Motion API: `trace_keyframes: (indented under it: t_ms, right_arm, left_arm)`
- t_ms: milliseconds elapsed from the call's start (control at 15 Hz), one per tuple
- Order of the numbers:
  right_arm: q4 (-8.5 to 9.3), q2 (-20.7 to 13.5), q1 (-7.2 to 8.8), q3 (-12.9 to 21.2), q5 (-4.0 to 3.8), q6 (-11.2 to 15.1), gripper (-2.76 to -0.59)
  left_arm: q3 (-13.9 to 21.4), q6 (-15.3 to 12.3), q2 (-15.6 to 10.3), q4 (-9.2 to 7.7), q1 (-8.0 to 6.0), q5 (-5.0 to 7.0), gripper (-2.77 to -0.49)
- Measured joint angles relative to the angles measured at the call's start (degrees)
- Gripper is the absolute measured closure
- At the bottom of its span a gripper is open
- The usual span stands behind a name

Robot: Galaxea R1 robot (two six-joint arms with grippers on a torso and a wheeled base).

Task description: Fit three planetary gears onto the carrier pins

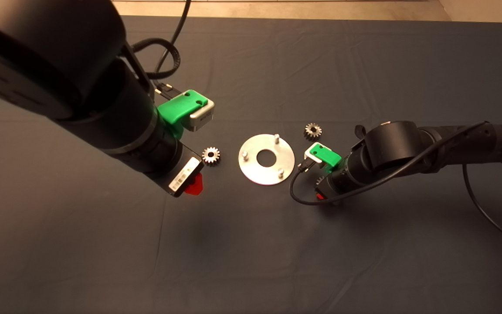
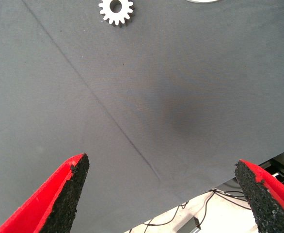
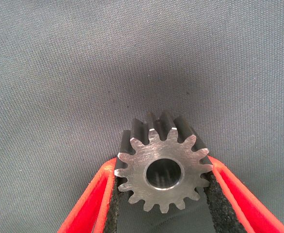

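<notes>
Gear, small silvery-grey steel spur (image 3: 164, 171), sits pinched between my right claw's (image 3: 162, 194) pads, the round silver pin disc (image 1: 253, 171) just beside it, while my left claw (image 2: 166, 196) hangs open, farther off.

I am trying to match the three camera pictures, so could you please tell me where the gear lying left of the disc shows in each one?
Head view: the gear lies flat on the mat, left of the disc, beside the open left gripper.
Left wrist view: the same gear, far beyond the fingers.
Right wrist view: not in it; that gear is another, clamped by the right gripper.
Shared landmark: the dark mat.
</notes>
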Motion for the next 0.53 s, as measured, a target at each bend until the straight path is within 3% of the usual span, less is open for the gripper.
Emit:
trace_keyframes:
  t_ms: [533]
  right_arm:
    - [0.01,0.0,0.02,0.0,0.0,-0.1,-1.04]
  left_arm:
    - [0.0,0.0,-0.1,0.0,0.0,0.0,-2.17]
